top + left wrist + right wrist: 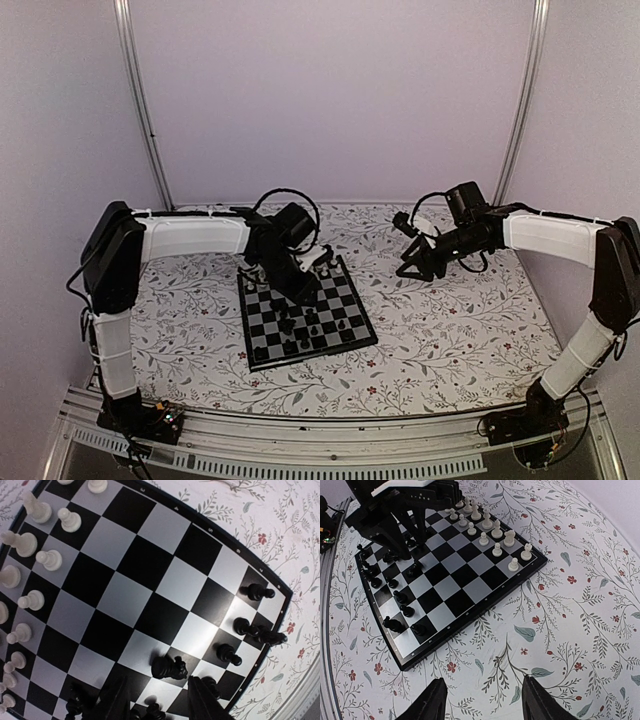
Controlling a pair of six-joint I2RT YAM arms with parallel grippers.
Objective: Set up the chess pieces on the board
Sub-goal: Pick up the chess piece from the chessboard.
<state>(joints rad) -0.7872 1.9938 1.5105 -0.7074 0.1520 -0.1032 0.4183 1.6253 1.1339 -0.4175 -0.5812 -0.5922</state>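
My left claw [157, 681] is apart over the chessboard [313, 355], mid-desk — my right claw [484, 680] is apart, empty, toward the far-right corner.

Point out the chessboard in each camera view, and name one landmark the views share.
Top external: the board lies near the centre, slightly left.
Left wrist: the board fills most of the frame.
Right wrist: the board sits in the upper left.
Shared landmark: the white pieces lined up along one edge.
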